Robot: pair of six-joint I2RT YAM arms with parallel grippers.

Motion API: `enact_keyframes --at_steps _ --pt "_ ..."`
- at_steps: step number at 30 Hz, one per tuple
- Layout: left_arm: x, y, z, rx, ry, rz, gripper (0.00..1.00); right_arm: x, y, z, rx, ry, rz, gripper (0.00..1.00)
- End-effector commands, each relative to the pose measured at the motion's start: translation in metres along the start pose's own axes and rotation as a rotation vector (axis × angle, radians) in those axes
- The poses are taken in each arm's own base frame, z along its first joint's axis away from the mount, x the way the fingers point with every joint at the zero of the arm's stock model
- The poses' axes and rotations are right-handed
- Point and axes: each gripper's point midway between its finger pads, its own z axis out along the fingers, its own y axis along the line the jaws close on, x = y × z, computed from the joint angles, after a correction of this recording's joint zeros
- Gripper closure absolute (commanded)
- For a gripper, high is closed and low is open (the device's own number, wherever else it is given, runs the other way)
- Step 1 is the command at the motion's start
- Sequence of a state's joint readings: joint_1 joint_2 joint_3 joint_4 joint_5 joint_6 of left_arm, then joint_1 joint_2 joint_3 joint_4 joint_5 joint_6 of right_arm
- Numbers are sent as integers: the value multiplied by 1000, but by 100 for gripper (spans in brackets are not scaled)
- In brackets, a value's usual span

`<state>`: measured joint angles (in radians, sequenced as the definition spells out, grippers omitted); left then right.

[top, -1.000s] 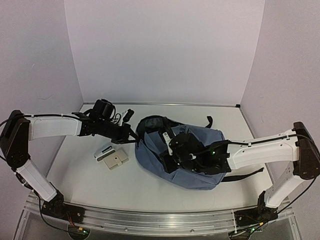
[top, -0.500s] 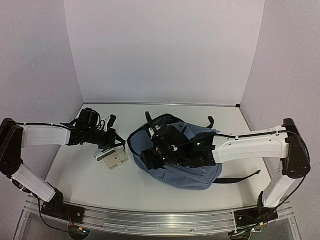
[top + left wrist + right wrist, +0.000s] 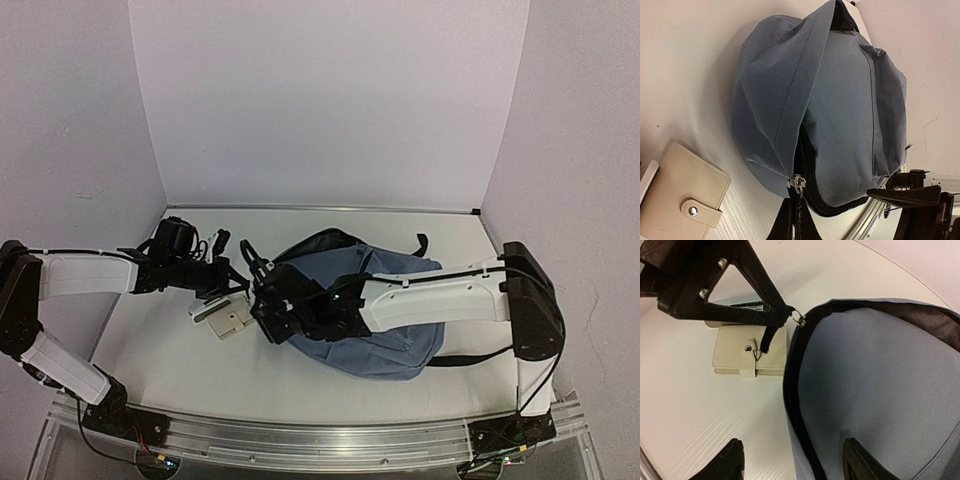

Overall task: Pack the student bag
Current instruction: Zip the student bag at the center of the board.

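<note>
The student bag [image 3: 385, 315] lies on its side in the middle of the table, grey-blue with a black zipper line along its left edge [image 3: 792, 390]. My left gripper [image 3: 243, 283] is shut on the black zipper pull [image 3: 792, 220] just below the metal slider [image 3: 799, 182]; the right wrist view shows it [image 3: 782, 316] at the bag's corner. My right gripper [image 3: 265, 305] hovers over the bag's left edge, open [image 3: 795, 462], with one fingertip [image 3: 732, 460] above the table and the other above the fabric, holding nothing.
A beige snap wallet [image 3: 232, 322] lies just left of the bag, directly under the left gripper [image 3: 750, 352]. A small white and grey item [image 3: 207, 303] sits behind it. Black straps [image 3: 480, 355] trail from the bag's right side.
My right gripper has moved left from the bag's middle to its left edge and opened. My left gripper pulled left with the zipper pull, and the bag's edge followed it.
</note>
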<state>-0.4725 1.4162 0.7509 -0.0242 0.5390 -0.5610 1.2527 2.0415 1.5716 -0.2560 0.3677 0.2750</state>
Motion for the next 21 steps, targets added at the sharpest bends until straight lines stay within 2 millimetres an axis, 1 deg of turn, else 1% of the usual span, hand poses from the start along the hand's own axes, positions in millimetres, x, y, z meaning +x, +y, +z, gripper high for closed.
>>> enact_keyframes --at_steps 1,3,6,9,11,12,13,16,21 --pt "-24 -19 -9 36 -72 43 100 -15 -8 12 124 -50 -56 40" --pt "-25 -21 -10 40 -76 46 100 -15 -12 17 166 -58 -67 45" --pt "-25 -23 -12 47 -78 47 100 -14 -18 23 223 -64 -80 60" --pt "-27 -25 -12 48 -83 53 100 -14 -19 26 241 -67 -85 82" --pt "-24 -21 -12 31 -70 45 100 -15 -18 23 223 -66 -79 95" --pt "-25 -20 -12 24 -73 47 100 -13 -16 22 203 -60 -78 99" --pt "-27 -21 -13 21 -77 50 100 -12 -15 20 186 -57 -76 100" --pt "-33 -18 -13 -8 -96 55 100 -5 -11 8 115 -45 -69 100" --pt "-50 -16 -13 -52 -140 64 100 17 -1 -16 -21 -4 -65 100"
